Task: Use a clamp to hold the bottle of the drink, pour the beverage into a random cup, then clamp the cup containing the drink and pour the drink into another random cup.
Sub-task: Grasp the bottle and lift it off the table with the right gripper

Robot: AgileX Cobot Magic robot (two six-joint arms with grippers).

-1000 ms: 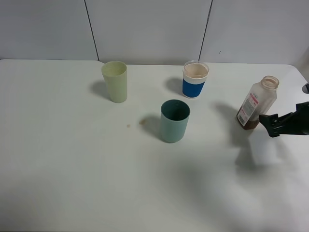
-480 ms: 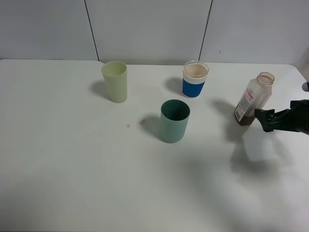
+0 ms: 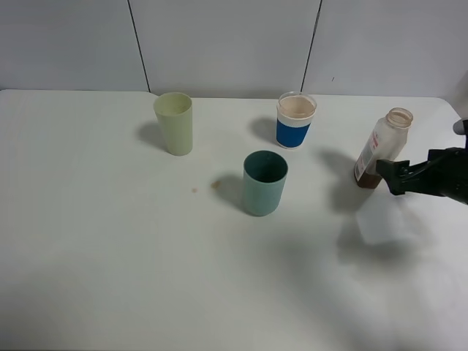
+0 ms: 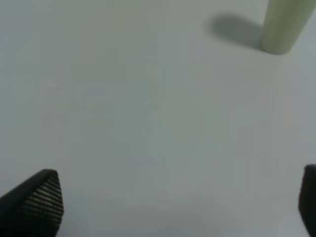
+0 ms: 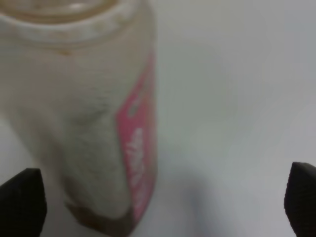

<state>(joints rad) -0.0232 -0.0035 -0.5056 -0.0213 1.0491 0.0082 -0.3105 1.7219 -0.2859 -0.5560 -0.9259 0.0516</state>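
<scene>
The bottle of the drink is on the far right, uncapped, leaning, with a little brown beverage at its base. My right clamp reaches in from the right at the bottle's lower part. In the right wrist view the bottle sits between the open jaws, close to one fingertip and well clear of the other. The teal-green cup stands mid-table and the pale yellow-green cup at the back left. My left gripper is open over bare table, the pale cup ahead of it.
A clear cup with a blue band stands behind the teal one. Two small brown spots mark the white table left of the teal cup. A wall runs along the table's far edge.
The right gripper has moved left and up in the picture towards the bottle. The bottle has shifted slightly the same way. The cups have not moved.
</scene>
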